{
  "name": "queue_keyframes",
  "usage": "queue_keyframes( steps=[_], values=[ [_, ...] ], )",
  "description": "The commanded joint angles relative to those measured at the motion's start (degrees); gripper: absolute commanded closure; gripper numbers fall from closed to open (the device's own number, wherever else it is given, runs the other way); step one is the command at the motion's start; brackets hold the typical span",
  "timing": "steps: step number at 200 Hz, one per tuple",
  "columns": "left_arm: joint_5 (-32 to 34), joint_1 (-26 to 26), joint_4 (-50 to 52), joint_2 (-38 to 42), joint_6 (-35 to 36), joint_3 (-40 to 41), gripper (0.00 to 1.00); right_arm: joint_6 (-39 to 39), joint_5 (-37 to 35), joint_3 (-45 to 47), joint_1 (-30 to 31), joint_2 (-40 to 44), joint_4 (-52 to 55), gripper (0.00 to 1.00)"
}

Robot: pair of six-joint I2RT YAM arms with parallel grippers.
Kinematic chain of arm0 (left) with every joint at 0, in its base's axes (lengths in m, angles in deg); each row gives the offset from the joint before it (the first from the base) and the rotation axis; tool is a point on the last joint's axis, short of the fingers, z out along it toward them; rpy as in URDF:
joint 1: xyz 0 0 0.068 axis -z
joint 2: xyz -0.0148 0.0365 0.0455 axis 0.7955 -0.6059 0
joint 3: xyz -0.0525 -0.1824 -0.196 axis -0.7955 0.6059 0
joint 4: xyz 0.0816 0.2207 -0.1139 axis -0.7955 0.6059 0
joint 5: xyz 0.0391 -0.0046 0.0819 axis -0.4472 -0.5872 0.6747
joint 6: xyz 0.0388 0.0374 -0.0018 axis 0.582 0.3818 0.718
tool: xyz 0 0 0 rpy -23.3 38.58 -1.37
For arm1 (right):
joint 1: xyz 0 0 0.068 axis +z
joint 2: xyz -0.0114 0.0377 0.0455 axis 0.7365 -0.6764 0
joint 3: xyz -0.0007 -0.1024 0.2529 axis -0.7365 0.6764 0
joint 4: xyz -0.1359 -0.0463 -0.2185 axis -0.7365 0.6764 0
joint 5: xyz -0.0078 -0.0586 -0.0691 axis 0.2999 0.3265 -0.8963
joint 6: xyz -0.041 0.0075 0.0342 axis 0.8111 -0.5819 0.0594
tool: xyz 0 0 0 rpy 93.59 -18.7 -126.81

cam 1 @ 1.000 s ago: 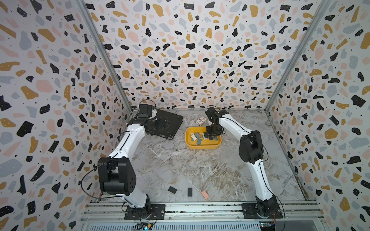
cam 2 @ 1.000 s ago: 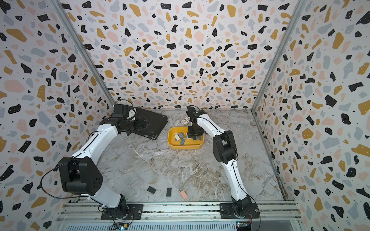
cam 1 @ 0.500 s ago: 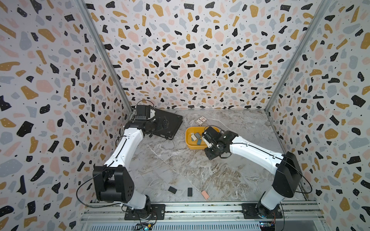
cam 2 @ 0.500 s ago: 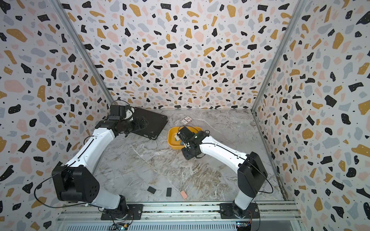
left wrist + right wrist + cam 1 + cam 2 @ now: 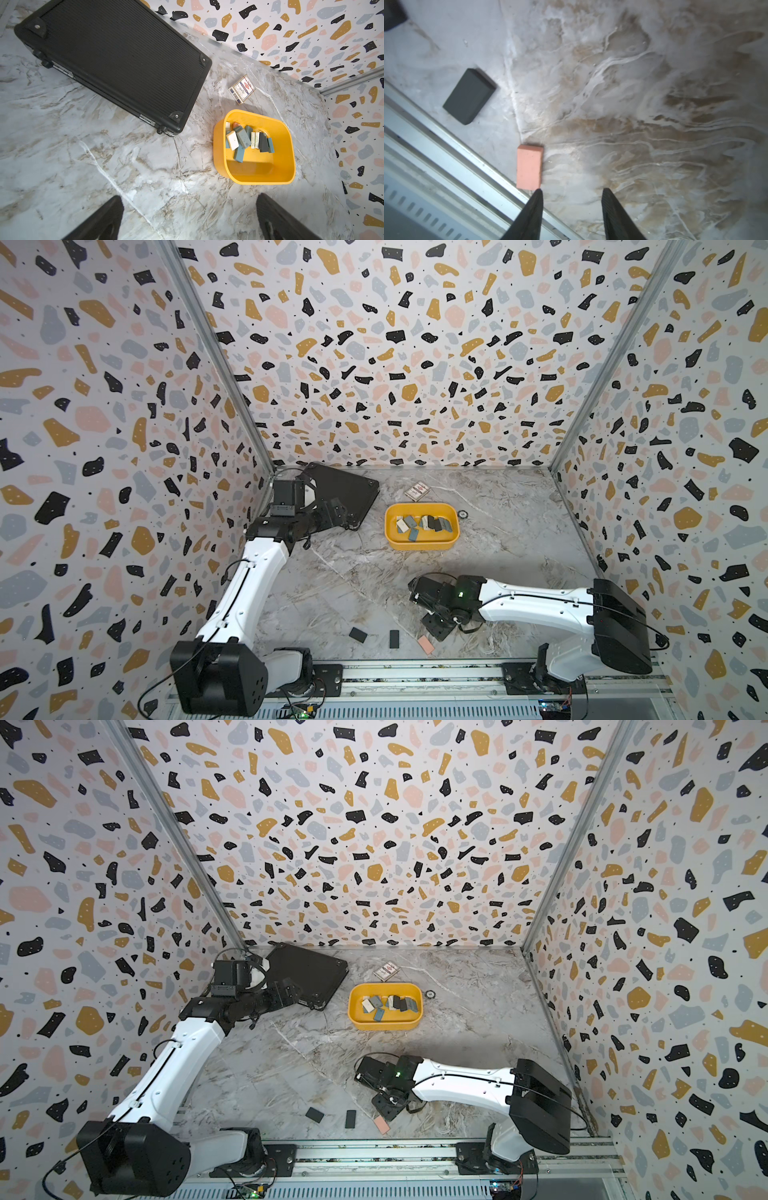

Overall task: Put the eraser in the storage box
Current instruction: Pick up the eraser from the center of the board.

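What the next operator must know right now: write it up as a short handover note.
Left tool: open, empty, hovering near the front edge of the black case.
Right tool: open, nothing between its jaws, low over the table, one tip right beside the pink eraser.
Done: a pile of erasers lies in the box.
Left: the pink eraser, a dark eraser and a second dark eraser lie on the table near its front edge. The pink one is probably next, given where the right tool is.
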Motion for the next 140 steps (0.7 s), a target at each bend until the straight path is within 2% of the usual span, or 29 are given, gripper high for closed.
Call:
queue_keyframes(
  steps=[1, 52, 140],
  values=[
    [0.49, -0.36, -1.36, 2.55, -0.53, 1.63, 0.00, -3.07, 0.67, 1.07, 3.23, 0.28, -1.24, 0.51],
    [0.92, -0.40, -0.62, 6.21, -0.92, 3.98, 0.00, -4.85, -1.13, -1.20, 8.25, -5.00, -0.80, 0.50],
    [1.27, -0.37, -0.11, 8.93, -1.10, 5.68, 0.00, -5.78, -1.10, -3.19, 8.41, -9.54, -0.45, 0.50]
  ],
)
